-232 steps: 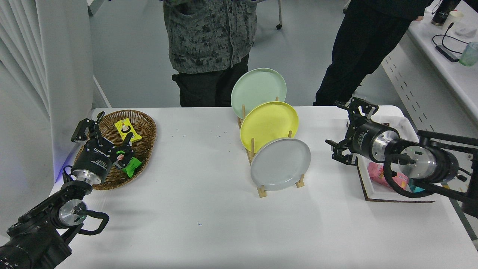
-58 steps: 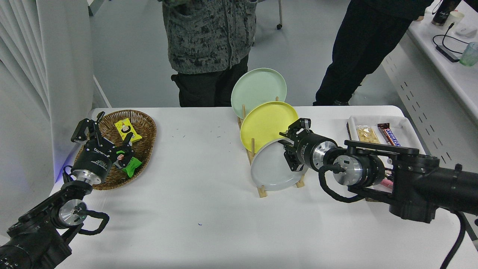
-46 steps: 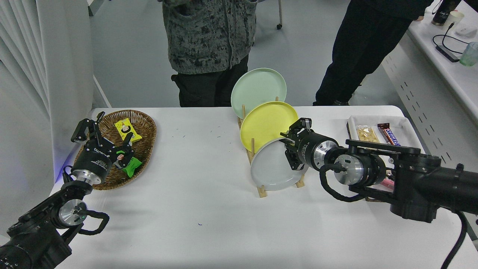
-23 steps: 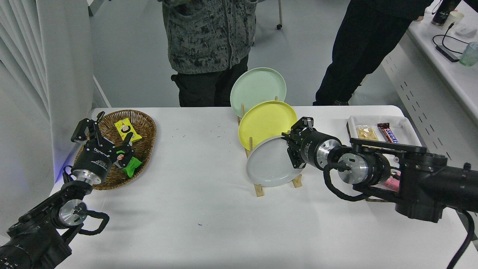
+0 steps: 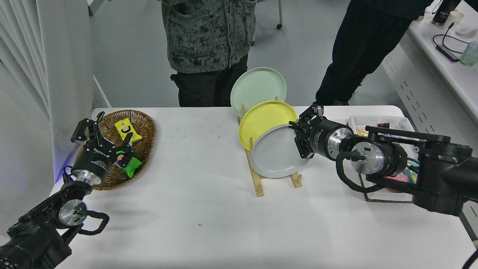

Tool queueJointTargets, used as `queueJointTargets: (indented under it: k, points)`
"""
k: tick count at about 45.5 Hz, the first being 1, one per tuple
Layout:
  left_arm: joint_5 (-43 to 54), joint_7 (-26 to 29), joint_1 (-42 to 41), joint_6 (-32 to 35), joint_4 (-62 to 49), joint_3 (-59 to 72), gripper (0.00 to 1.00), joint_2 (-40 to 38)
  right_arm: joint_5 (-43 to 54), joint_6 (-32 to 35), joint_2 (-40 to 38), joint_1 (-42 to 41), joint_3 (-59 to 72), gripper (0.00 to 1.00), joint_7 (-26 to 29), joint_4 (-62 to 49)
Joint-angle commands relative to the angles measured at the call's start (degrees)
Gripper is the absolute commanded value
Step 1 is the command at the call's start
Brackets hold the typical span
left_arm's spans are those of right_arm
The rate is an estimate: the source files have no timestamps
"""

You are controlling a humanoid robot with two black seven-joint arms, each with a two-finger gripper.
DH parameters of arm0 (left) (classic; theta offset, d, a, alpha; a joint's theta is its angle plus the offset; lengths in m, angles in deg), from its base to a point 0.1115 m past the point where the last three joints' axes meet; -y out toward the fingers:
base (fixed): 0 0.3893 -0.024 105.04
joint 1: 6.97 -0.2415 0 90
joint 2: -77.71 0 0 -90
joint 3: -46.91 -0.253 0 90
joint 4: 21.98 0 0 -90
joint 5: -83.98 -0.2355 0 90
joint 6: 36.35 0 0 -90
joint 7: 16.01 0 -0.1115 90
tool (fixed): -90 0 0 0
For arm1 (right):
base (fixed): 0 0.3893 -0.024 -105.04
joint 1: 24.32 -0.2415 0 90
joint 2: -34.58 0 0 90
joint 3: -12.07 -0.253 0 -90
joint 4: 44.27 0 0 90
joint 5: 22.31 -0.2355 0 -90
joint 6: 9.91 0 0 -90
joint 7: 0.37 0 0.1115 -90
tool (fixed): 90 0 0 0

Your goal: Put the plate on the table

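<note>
The light-grey plate (image 5: 276,153) is tilted on edge, lifted clear of the front slot of the wooden rack (image 5: 257,183). My right gripper (image 5: 300,144) is shut on the plate's right rim and holds it above the white table (image 5: 209,224). The plate overlaps the lower edge of the yellow plate (image 5: 261,119), which stands in the rack behind it. The pale green plate (image 5: 257,87) stands at the rack's far end. My left gripper (image 5: 97,129) is parked at the lower left over the basket, with its fingers apart.
A wicker basket (image 5: 145,130) with snack packets sits at the left. A white tray (image 5: 373,121) with snacks lies at the right, partly behind my right arm. Two people stand at the far side. A side counter (image 5: 444,48) with cables and cups is at the upper right.
My right gripper came in from the right, closed on the grey plate's rim, and has lifted it up and to the right out of the front slot. The rack has shifted a little.
</note>
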Motion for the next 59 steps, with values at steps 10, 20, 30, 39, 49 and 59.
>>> queueJointTargets:
  k: [10,20,30,39,49,59]
  points:
    - [0.00,0.02,0.00,0.00,0.00,0.00,0.98,0.00,-1.50,-0.08,-4.88,-4.86,-4.23,0.00,5.76,0.37]
    - [0.00,0.02,0.00,0.00,0.00,0.00,0.98,0.00,-1.50,-0.25,-5.05,-7.06,-4.50,0.00,7.69,-0.77]
    - [0.00,0.02,0.00,0.00,0.00,0.00,0.98,0.00,-1.93,1.59,-6.11,-11.72,-0.38,0.00,8.31,-2.97]
    - [0.00,0.02,0.00,0.00,0.00,0.00,0.98,0.00,-18.97,9.67,-9.71,-21.56,16.67,0.00,8.22,-4.03]
    - [0.00,0.02,0.00,0.00,0.00,0.00,0.98,0.00,-32.78,12.76,-10.15,-24.20,28.10,0.00,7.87,-1.66]
    - [0.00,0.02,0.00,0.00,0.00,0.00,0.98,0.00,-39.38,13.63,-10.85,-18.67,30.13,0.00,7.61,1.60]
